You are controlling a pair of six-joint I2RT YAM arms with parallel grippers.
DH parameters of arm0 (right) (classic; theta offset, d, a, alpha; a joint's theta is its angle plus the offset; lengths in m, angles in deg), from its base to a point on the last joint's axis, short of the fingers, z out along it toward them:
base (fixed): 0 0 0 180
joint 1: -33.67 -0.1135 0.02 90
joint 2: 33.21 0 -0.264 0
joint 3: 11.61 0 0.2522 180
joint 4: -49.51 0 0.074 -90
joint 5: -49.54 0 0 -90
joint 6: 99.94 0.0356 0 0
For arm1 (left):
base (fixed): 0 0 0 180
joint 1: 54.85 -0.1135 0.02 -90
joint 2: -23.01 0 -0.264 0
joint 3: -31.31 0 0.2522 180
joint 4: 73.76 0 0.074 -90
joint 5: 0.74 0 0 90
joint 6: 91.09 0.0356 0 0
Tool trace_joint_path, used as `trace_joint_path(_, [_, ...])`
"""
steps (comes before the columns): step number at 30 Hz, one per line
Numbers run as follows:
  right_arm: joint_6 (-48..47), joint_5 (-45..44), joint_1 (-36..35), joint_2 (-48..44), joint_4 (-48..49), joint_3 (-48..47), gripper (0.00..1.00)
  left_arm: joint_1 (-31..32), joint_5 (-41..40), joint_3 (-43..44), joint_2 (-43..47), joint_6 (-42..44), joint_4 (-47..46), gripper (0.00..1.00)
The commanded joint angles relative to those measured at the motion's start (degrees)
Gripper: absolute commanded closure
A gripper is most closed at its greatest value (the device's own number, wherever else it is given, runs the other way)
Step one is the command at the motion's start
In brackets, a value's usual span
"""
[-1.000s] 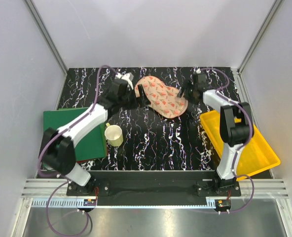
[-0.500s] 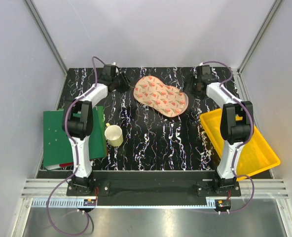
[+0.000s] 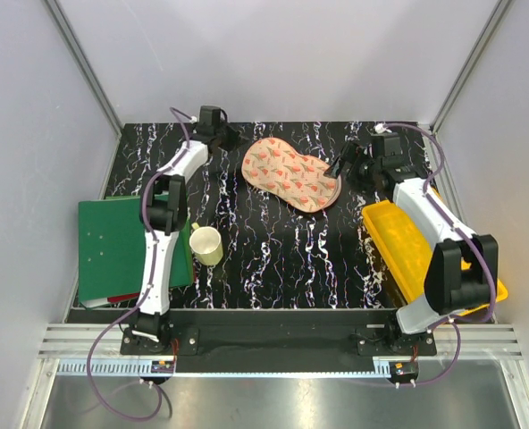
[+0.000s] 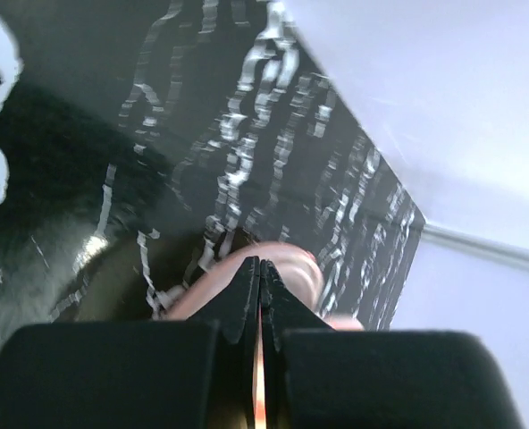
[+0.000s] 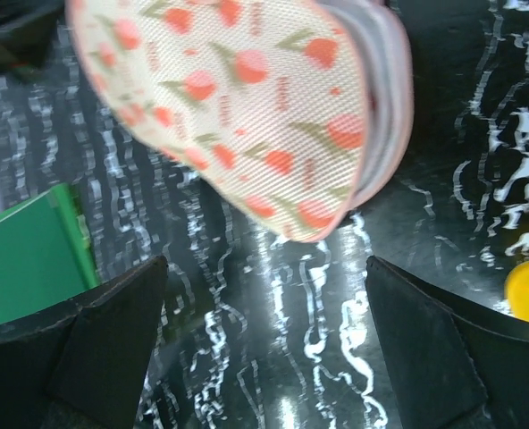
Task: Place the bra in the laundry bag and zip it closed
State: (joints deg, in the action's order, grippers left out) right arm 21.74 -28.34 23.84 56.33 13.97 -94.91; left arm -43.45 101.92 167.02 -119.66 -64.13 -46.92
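The laundry bag (image 3: 291, 176) lies flat on the black marbled table (image 3: 273, 268), at the far middle. It runs slantwise, with its left end farther away and its right end nearer. Its patterned peach side faces up and its pink rim shows around the edge. The left gripper (image 3: 230, 140) hangs at the far left of the table, just beside the bag's left end and apart from it. In the left wrist view its two fingers (image 4: 243, 299) are pressed together with nothing clamped between them. A blurred pink curve of the bag's rim shows past their tips. The right gripper (image 3: 343, 168) sits just off the bag's right end. In its wrist view the fingers (image 5: 121, 331) are spread wide and hold nothing. The bag's rounded end (image 5: 247, 116) lies beyond them, not between them. A yellow tray (image 3: 403, 264) stands at the right edge of the table under the right arm. A green board (image 3: 121, 241) lies at the left edge. A pale cup (image 3: 206, 244) stands upright just beside the board's right side, well apart from the bag.
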Motion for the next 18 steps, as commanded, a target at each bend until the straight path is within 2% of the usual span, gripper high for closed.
trace_joint_path(1, [2.0,2.5,-0.9,-5.9,2.4,1.9,0.0,0.1,1.6,4.6,-5.2,-6.8,0.7,1.0])
trace_joint_path(6, [1.5,1.8,-1.0,-8.0,2.4,4.3,0.0,1.0,4.6,-0.7,-4.0,-7.9,-0.8,1.0])
trace_joint_path(9, [1.7,1.9,-1.0,-8.7,2.4,5.2,0.0,2.2,4.9,-5.9,0.4,-7.4,-0.7,1.0])
trace_joint_path(13, [3.1,3.9,-1.0,-10.3,3.1,8.1,0.0,3.7,3.6,-20.2,9.0,-7.1,-1.3,1.0])
trace_joint_path(18, [3.7,5.0,-1.2,-13.4,3.5,12.1,0.0,4.9,7.4,-30.9,14.3,-5.4,-3.7,1.0])
